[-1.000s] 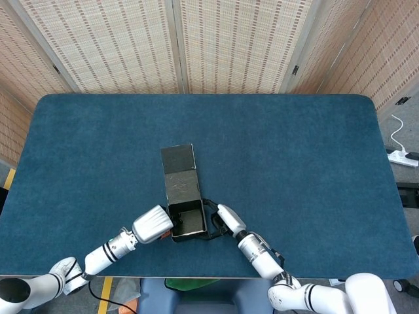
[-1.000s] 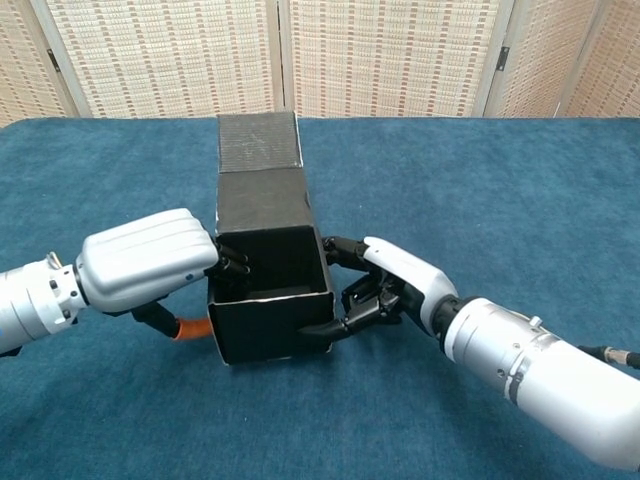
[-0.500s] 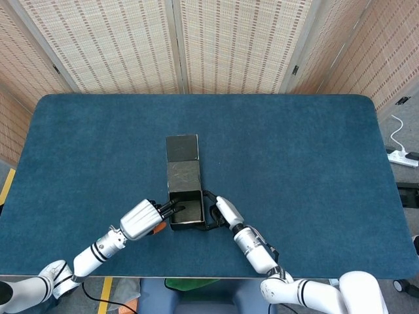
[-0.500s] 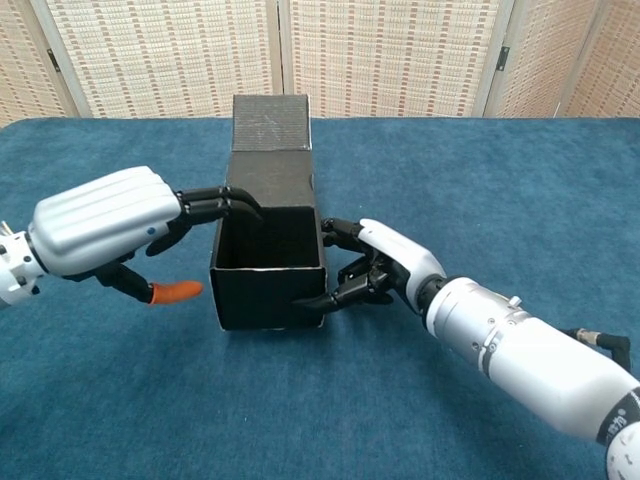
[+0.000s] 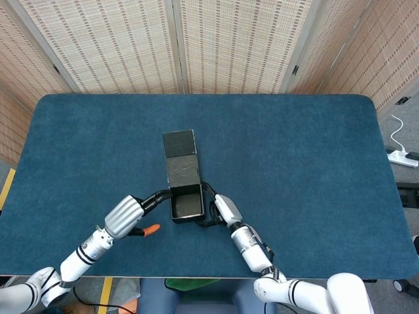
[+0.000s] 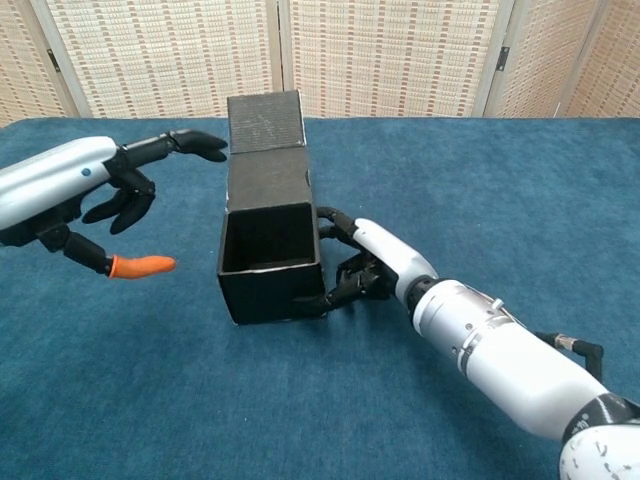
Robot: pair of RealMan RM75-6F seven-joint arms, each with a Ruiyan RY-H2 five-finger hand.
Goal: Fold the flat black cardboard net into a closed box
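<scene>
Black cardboard box, partly formed, centre-left of the head view on a blue table. Its open mouth faces the lower edge of the frame; a long panel and an end flap run away toward the upper frame.
Left hand, lower left of the head view: fingers spread, dark fingertips reaching toward the box's left wall, nothing held. Contact with the wall cannot be told from this view. An orange fingertip points right, clear of the box.
Right hand, lower centre: presses against the box's right wall.

Chest view. Box at centre, mouth toward the camera, interior visible. Lid panel slopes up behind it, end flap raised at upper centre.
Left hand, upper left: open, fingers extended, the longest ending just beside the flap's left edge without holding it.
Right hand, right of centre: fingers curled onto the box's right wall and lower front corner, steadying it.

Step in hand, by judgement: walls are up, closing not yet done. Next move calls for the right hand to let go of the box, with the lid left open.
</scene>
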